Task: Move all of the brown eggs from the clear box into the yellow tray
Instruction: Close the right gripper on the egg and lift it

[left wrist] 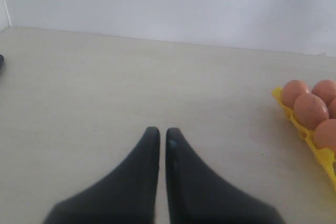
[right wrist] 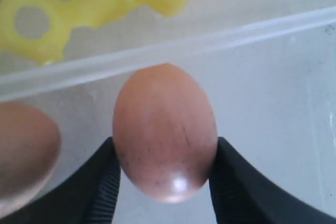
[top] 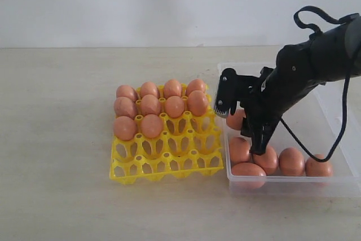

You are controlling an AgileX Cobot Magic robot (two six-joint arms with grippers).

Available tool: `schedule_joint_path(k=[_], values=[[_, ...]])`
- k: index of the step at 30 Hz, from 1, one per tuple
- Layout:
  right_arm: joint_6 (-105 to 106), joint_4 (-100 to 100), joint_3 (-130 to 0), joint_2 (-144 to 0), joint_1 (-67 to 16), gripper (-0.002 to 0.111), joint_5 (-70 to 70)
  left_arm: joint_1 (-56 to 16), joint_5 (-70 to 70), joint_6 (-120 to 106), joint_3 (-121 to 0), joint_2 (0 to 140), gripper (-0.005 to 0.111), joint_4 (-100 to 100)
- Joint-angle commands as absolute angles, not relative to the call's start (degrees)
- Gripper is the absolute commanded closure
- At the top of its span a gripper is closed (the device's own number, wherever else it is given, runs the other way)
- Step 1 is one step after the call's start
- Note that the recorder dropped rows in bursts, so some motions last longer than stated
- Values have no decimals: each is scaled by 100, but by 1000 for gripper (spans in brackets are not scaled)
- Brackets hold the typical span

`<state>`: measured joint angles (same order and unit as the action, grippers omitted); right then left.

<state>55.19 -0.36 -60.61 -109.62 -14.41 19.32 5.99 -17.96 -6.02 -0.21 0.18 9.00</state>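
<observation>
My right gripper (top: pixel 240 118) reaches down into the near-left part of the clear box (top: pixel 293 186). In the right wrist view its two fingers press both sides of a speckled brown egg (right wrist: pixel 164 129), so the right gripper (right wrist: pixel 165 145) is shut on it, close to the box wall (right wrist: pixel 210 43). Several more brown eggs (top: pixel 291 161) lie along the box's front. The yellow tray (top: pixel 169 167) stands left of the box, with several eggs (top: pixel 162 104) in its rear rows and left side. My left gripper (left wrist: pixel 162 132) is shut over bare table, with the tray edge (left wrist: pixel 320 156) off to one side.
A black cable (top: pixel 338 134) loops from the right arm over the box. Another egg (right wrist: pixel 23 150) lies beside the held one. The tray's front cups (top: pixel 180 162) hold nothing. A pale wall (top: pixel 141 4) backs the table.
</observation>
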Motion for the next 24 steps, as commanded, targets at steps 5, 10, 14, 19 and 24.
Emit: schedule_joint_path(k=[5,10,14,19,24], values=[[5148,1135,-6070,-10554,-1236,108,1677,603,-1797,-625,0,0,103,903],[5175,1929,-6070,-10347,-944,108,1722,603,-1797,-625,0,0,103,903],[5175,1977,-6070,-10306,-752,108,2012,603,-1797,-625,0,0,103,903],[5287,2472,-6070,-10306,-719,108,2072,603,-1797,-625,0,0,103,903],[6143,4543,-6070,-10238,-606,108,1857,603,-1797,-625,0,0,103,903]])
